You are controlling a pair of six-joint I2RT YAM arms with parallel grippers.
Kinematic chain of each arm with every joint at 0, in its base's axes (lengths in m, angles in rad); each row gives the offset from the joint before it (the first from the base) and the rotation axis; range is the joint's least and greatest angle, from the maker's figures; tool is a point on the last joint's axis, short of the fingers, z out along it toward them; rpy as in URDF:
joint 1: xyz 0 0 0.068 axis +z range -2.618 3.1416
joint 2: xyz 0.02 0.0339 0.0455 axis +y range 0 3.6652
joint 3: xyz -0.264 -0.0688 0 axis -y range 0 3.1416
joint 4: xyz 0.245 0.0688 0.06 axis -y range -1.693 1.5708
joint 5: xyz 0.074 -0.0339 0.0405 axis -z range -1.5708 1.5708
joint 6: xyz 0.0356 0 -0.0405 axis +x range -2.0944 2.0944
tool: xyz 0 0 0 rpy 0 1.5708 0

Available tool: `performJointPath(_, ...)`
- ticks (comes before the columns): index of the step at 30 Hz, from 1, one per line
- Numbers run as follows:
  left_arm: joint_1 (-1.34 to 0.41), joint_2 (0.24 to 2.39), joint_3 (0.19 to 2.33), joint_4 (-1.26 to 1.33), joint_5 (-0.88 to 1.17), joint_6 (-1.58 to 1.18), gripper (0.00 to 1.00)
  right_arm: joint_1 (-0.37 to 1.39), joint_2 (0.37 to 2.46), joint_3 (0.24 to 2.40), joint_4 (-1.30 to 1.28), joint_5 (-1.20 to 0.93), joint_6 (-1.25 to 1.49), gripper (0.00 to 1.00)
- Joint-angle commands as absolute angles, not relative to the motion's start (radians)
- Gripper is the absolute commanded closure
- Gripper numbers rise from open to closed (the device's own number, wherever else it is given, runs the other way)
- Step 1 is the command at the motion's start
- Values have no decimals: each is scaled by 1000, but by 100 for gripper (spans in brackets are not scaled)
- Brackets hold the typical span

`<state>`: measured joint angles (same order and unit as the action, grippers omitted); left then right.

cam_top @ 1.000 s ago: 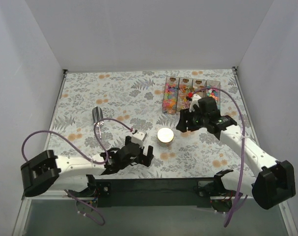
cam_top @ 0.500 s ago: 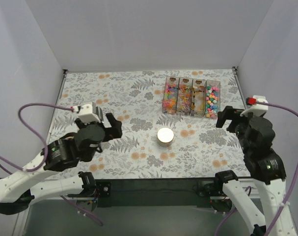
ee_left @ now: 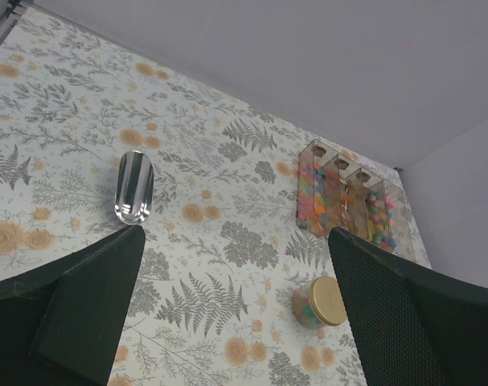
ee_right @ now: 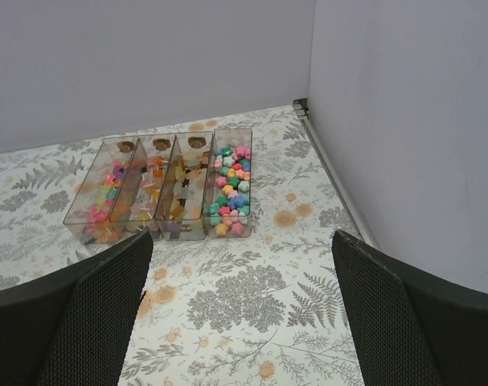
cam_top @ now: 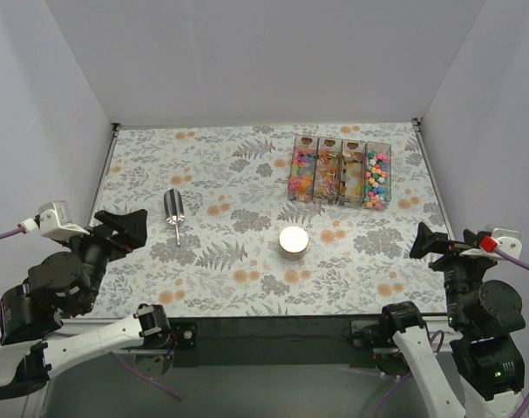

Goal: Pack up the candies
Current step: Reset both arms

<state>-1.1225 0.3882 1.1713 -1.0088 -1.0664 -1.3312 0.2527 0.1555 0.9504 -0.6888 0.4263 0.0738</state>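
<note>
Contents of jar (ee_left: 305, 309) mostly hidden under gold lid (ee_left: 328, 299), left gripper (ee_left: 234, 241) and right gripper (ee_right: 242, 241) spread wide, empty, candies (ee_right: 231, 193) in four clear boxes (ee_right: 173, 137), long axes toward back wall.

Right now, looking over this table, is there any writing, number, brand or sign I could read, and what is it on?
None: no word, number, brand or sign can be read in any view.
Clear candy boxes and candies: no labels show.
Gold-lidded jar: lid plain.
Metal scoop: no marking shows.
Tablecloth: only printed ferns and orange blotches.
</note>
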Motion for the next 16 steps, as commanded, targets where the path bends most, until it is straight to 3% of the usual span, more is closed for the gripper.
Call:
performJointPath(1, -1120, 408, 1163, -1038, -1109, -1331, 2, 253, 146, 945, -684, 456, 46, 2)
performJointPath(16, -1120, 364, 1078, -976, -1149, -1321, 2, 256, 156, 923, -676, 434, 44, 2)
